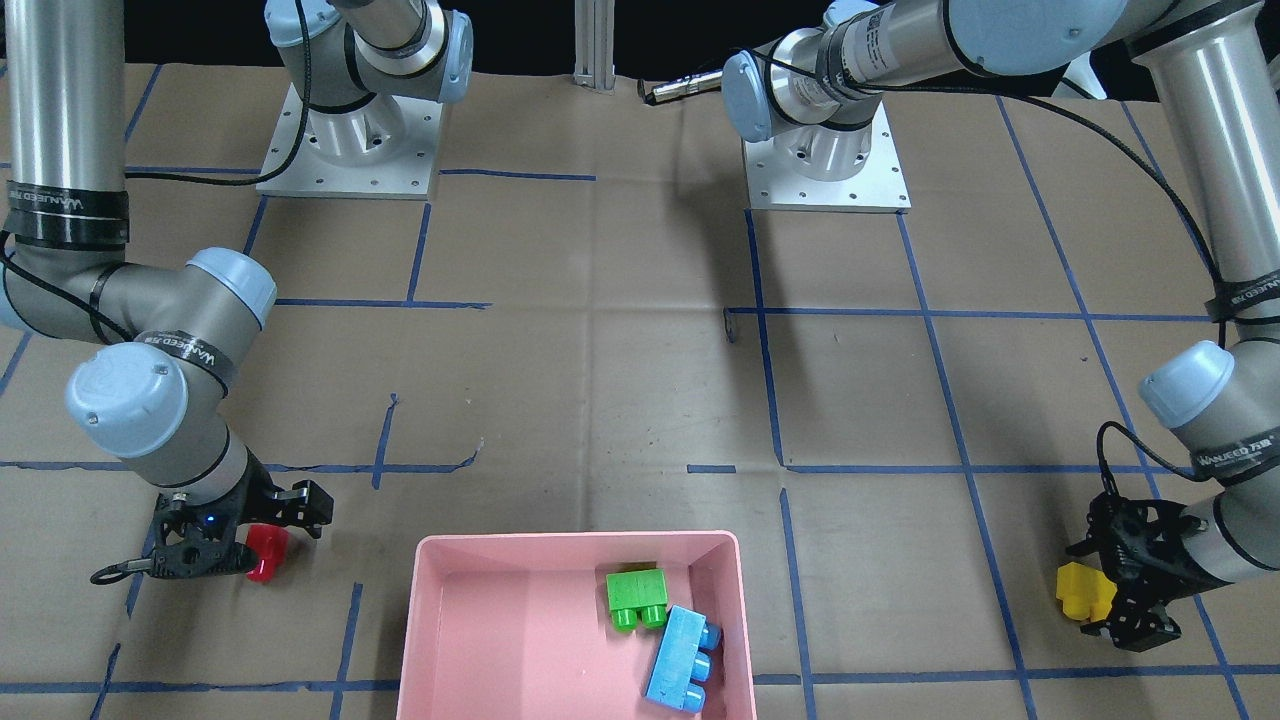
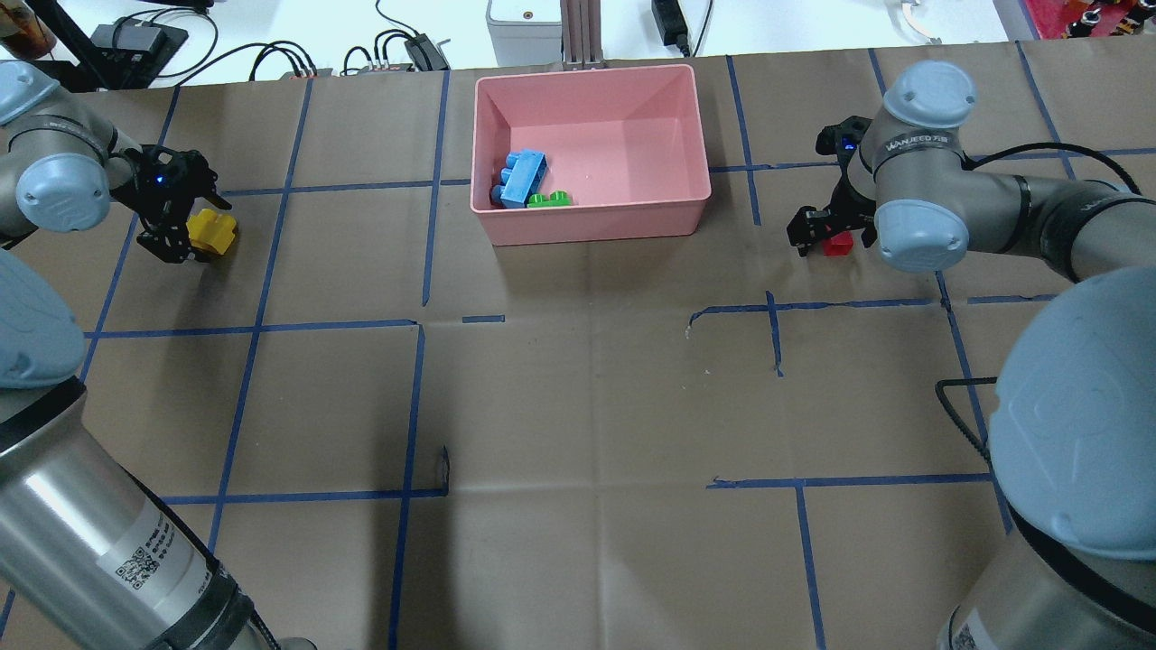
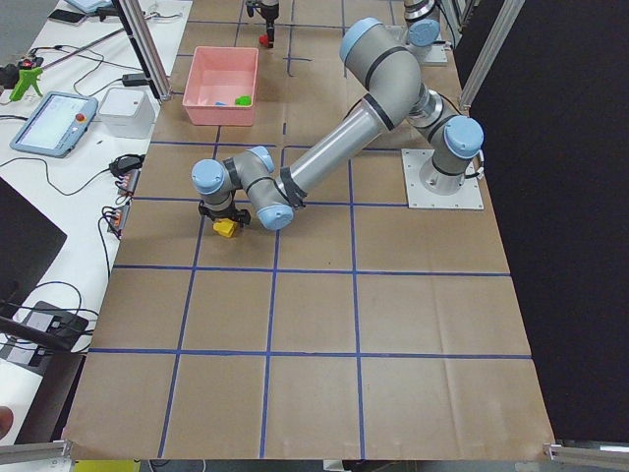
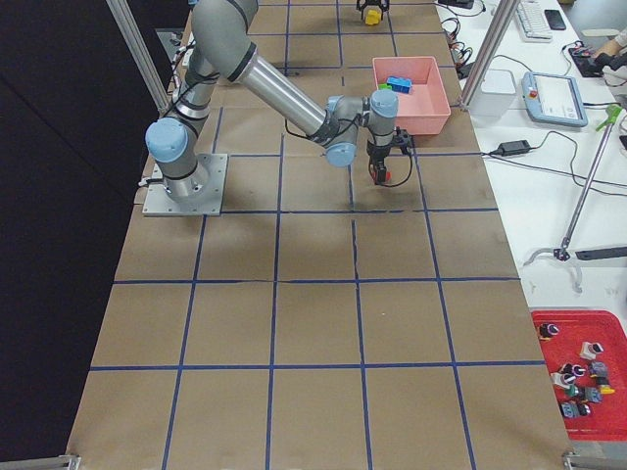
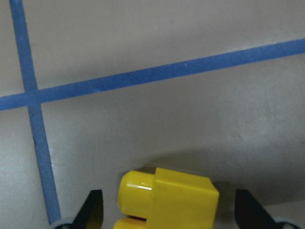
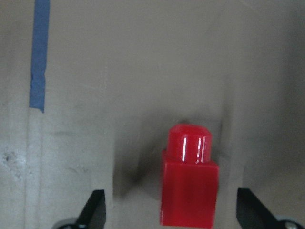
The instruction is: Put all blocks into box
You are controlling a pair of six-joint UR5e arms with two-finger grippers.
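Note:
The pink box (image 1: 575, 541) (image 2: 591, 72) holds the green brick (image 1: 635, 598) (image 2: 549, 199) and the light-blue brick (image 1: 683, 660) (image 2: 524, 178) side by side. The yellow brick (image 2: 213, 230) (image 1: 1082, 590) (image 5: 174, 200) lies on the table between the spread fingers of my left gripper (image 2: 206, 227) (image 5: 170, 210), with gaps on both sides. The red brick (image 2: 837, 244) (image 1: 266, 553) (image 6: 189, 186) lies between the spread fingers of my right gripper (image 2: 833, 236) (image 6: 171, 212), also untouched. Both grippers are low at the table and open.
The table is covered in brown paper with blue tape lines (image 2: 415, 406). The two arm bases (image 1: 350, 140) (image 1: 825, 150) stand on the robot's side. Cables and devices (image 2: 397, 45) lie beyond the table edge behind the box.

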